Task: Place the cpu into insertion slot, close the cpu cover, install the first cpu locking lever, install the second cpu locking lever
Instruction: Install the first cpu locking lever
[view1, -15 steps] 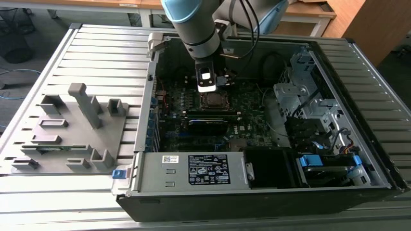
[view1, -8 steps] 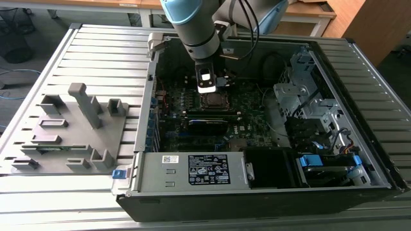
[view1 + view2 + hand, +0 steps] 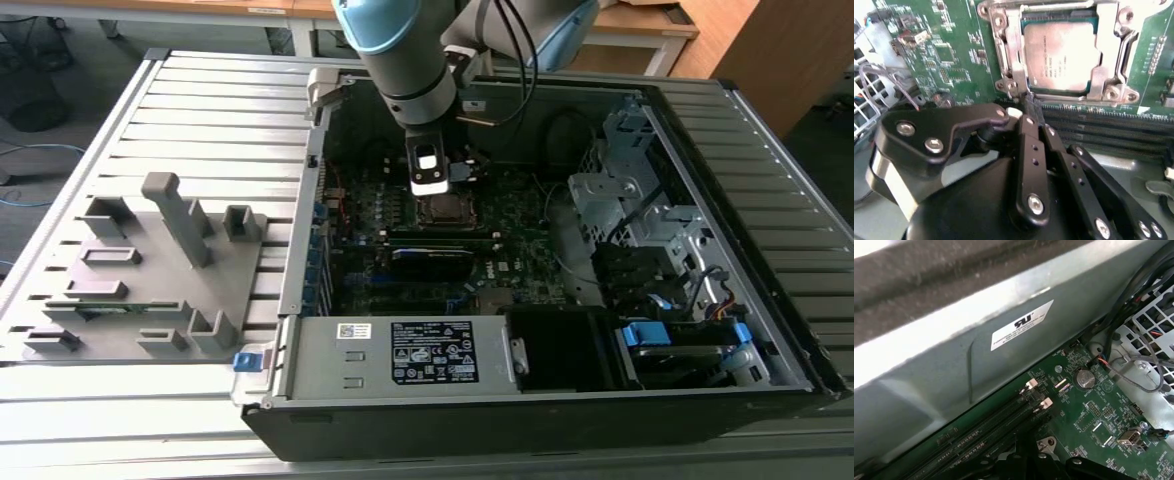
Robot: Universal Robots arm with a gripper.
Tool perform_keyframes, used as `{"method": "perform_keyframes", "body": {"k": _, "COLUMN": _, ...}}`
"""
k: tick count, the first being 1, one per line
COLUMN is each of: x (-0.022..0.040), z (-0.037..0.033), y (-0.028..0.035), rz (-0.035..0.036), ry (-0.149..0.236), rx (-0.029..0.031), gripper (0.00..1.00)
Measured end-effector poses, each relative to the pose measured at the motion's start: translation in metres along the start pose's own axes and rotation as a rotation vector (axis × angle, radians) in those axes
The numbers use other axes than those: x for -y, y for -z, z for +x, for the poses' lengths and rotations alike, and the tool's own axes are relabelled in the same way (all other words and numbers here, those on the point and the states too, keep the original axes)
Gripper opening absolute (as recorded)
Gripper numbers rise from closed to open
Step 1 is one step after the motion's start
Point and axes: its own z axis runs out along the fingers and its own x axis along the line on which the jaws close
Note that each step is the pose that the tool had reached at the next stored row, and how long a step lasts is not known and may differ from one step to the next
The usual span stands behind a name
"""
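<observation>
The claw point(image 3: 1030, 102) was down inside the open computer case point(image 3: 747, 130), its black fingers point(image 3: 1026, 150) drawn together with their tips just at the edge of the socket, beside the corner of the cpu cover point(image 3: 1009, 55); whether those tips actually touched any metal there could not be told. In the second wrist view the cpu point(image 3: 1061, 55) lay flat in the insertion slot point(image 3: 1126, 47), dull grey top showing through the window of the silver frame, and the cover was down over it. Thin metal lever rods ran along the sides of the frame, but whether they were latched could not be made out. Just beside the socket, on the claw's side, ran the long dark memory slots point(image 3: 1104, 130) on the green motherboard point(image 3: 949, 55). In the first wrist view those same slots point(image 3: 999, 425) stretched toward the grey case wall point(image 3: 929, 390) with its white sticker point(image 3: 1021, 325), and a round coin battery point(image 3: 1085, 378) sat on the board near a bundle of cables point(image 3: 1134, 385). From the exterior view the arm point(image 3: 407, 70) came down at a slant into the case over the socket point(image 3: 445, 208), the power supply box point(image 3: 400, 355) with its white label along the near edge, and the whole case rested on a slatted counter point(image 3: 134, 420) next to a grey fixture tray point(image 3: 147, 270) on the exterior view's left.
</observation>
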Motion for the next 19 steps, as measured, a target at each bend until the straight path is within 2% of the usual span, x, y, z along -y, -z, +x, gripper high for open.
{"method": "perform_keyframes", "body": {"k": 7, "x": 0.0001, "z": 0.0001, "y": -0.0006, "rz": -0.0005, "ry": 0.0, "rx": -0.0002, "gripper": 0.1}}
{"method": "perform_keyframes", "body": {"k": 17, "x": -0.0101, "z": -0.005, "y": 0.0243, "rz": -0.0003, "ry": 0.0, "rx": -0.0002, "gripper": 0.1}}
{"method": "perform_keyframes", "body": {"k": 19, "x": -0.0113, "z": -0.0056, "y": 0.0273, "rz": -0.0002, "ry": 0.0, "rx": -0.0002, "gripper": 0.1}}
